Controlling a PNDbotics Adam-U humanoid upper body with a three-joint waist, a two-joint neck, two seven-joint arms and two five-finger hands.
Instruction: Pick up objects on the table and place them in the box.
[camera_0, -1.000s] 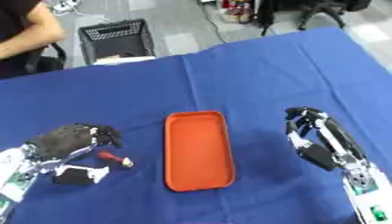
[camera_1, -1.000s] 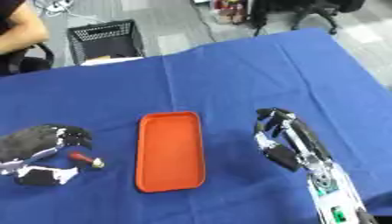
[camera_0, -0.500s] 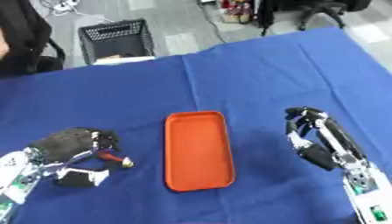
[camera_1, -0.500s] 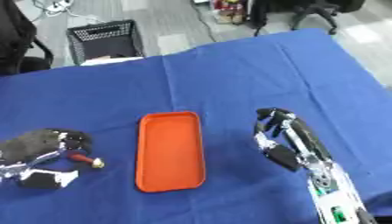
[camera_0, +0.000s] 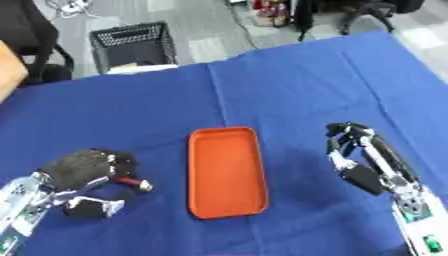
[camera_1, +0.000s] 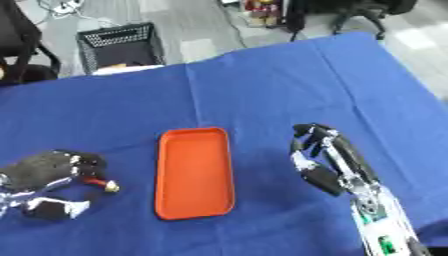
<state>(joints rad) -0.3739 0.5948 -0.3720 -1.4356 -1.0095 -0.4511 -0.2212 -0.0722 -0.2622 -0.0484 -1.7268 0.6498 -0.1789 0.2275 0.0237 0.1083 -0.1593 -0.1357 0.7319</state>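
Two hands in my view: left hand (camera_0: 83, 170) curled over a small red-handled object (camera_0: 131, 182); right hand (camera_0: 357, 150) relaxed, holding nothing, beside the orange tray (camera_0: 226, 177).

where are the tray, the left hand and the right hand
tray (camera_0: 226, 172): left eye view, on its bare floor
left hand (camera_0: 83, 167): left eye view, on the back of the hand
right hand (camera_1: 317, 150): right eye view, on the palm

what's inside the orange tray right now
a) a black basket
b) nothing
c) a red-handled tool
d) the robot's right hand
b) The orange tray shows only its bare floor; the small red-handled object lies on the blue cloth to its left by the left hand, and the right hand hovers over the cloth to its right.
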